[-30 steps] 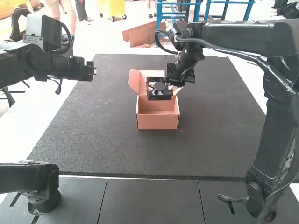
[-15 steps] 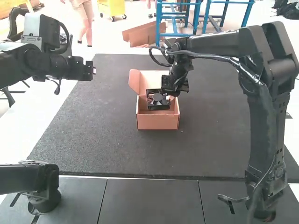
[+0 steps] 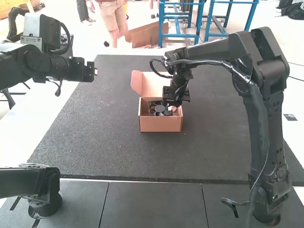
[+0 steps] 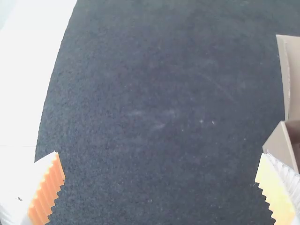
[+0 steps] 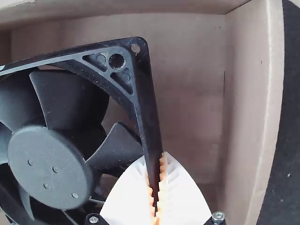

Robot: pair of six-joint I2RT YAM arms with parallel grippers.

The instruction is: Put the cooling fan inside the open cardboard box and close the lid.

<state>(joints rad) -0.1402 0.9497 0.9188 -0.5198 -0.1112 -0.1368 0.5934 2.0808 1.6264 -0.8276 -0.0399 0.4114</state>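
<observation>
Right claw [image 5: 154,165] pinching fan [image 5: 50,161] frame, inside box [image 5: 244,117]

A black, coarse-grained mat [image 3: 95,133] is covering the middle of the bench [image 3: 19,124], whose pale white top is showing past the mat's edges at 9 o'clock and 3 o'clock. Along 6 o'clock, dark grey panels [image 3: 154,205] are lying side by side, with narrow seams running between them. Bright, even light is falling across everything, washing the white surface almost blank.
</observation>
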